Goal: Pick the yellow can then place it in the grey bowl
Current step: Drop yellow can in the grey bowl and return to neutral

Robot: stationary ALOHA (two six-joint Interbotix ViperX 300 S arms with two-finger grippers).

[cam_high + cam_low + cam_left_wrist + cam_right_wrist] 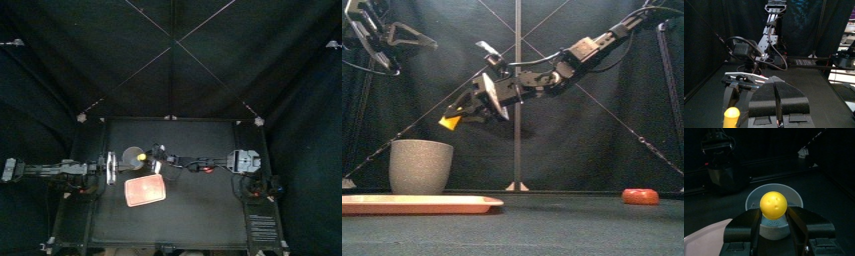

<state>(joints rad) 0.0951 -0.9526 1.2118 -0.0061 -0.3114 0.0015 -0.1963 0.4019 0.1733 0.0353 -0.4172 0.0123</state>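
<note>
**Yellow can held tilted above the grey cup**

*Top view.* The right gripper (151, 160) reaches past the middle of the table (201, 215) and holds the yellow can (139, 157) over the grey cup (130, 152). The pink tray (144, 190) lies just in front of the cup. To the tray's right the table is bare up to its front and right edges. The left gripper (102, 168) rests near the left edge.

*Front view.* The can (449, 123) hangs above the cup's (421, 167) rim, well apart from it. Its long axis slants down and to the left. A red toy (640, 196) sits far right.

*Left wrist view.* The left gripper's (777, 97) jaws meet along a thin seam and hold nothing. The can (731, 118) shows beside them.

*Right wrist view.* The jaws of the right gripper (773, 212) clamp the can (773, 204), seen end-on, with its axis aimed into the cup's (756, 199) open mouth.
</note>
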